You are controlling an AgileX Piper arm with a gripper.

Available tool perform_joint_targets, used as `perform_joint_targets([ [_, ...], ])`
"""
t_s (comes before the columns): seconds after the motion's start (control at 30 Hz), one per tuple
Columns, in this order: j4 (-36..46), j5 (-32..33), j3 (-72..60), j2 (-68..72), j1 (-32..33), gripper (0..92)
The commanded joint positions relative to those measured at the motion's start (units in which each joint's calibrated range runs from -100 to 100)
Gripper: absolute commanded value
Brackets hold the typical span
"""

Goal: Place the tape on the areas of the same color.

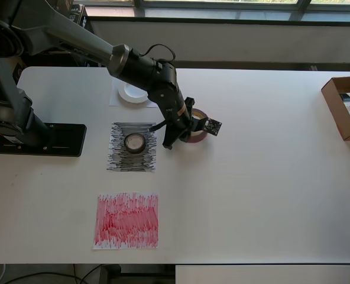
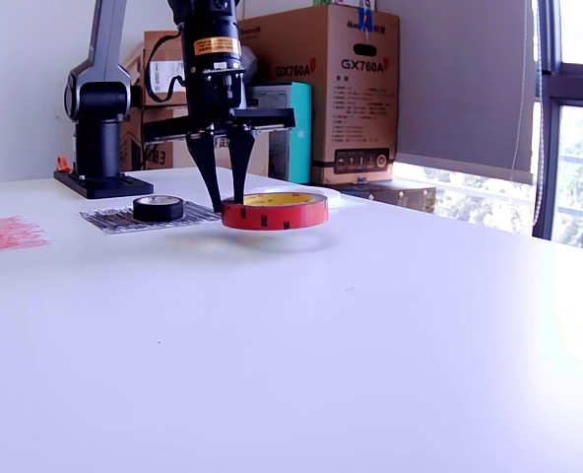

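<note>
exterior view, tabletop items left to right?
red scribbled sheet → black tape roll sitting on the black scribbled sheet → red tape roll, off the table, with the gripper fingers at its left rim.

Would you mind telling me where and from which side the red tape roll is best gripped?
Grip the red tape roll by its wall from above, one finger inside the yellowish core, one outside. It sits flat with its hole upward, so the rim is open to that. The pincer appears to hold it just so, at the exterior view's left rim.
</note>
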Motion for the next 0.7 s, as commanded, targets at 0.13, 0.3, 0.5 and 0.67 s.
perform_joint_targets([
  [0.13, -1.54, -12.61, 10.33, -15.53, -5.66, 0.0],
  [0.3, -1.54, -18.92, 17.41, -22.17, -12.84, 0.0],
  [0.5, -1.54, -25.63, 18.23, -23.86, -22.47, 0.0],
  [0.67, -1.54, -28.00, 18.51, -23.58, -29.10, 0.0],
])
